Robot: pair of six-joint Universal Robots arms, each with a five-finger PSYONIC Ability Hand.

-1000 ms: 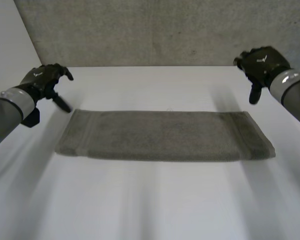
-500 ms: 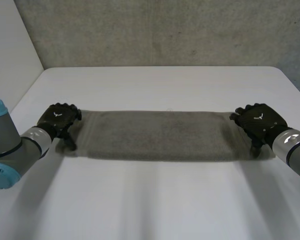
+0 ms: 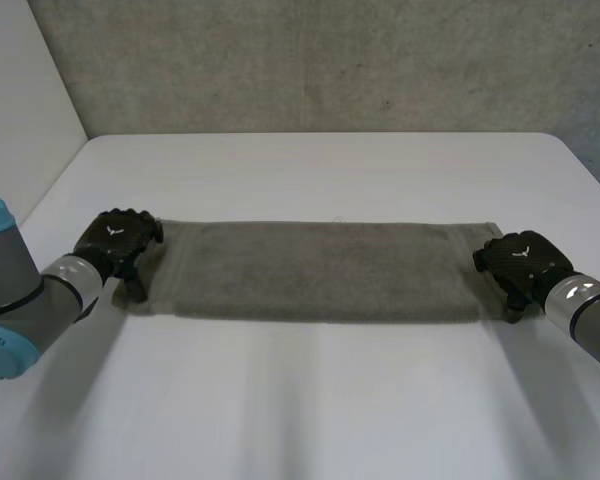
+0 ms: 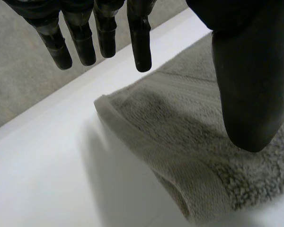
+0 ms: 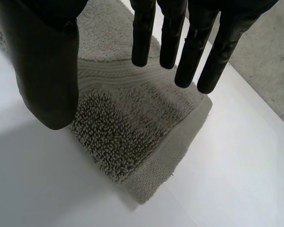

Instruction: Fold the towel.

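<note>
Over the left end of the towel [image 3: 320, 270], our left hand [image 3: 118, 238] hangs with straight fingers wide of the thumb, holding nothing. The towel lies in a long strip across the table [image 3: 310, 410], seemingly folded once already. Our right hand [image 3: 518, 262] is likewise open at the right end, so we judge the end-to-end fold is left.

A white, smooth-topped bench [image 3: 310, 170] with rounded far corners spreads across the foreground, with soft, diffuse shadows on its surface. Behind its far edge rises a rough grey concrete wall [image 3: 310, 60], speckled and mottled. At the left, a plain pale wall panel [image 3: 20, 80] meets the concrete along a slanting seam.
</note>
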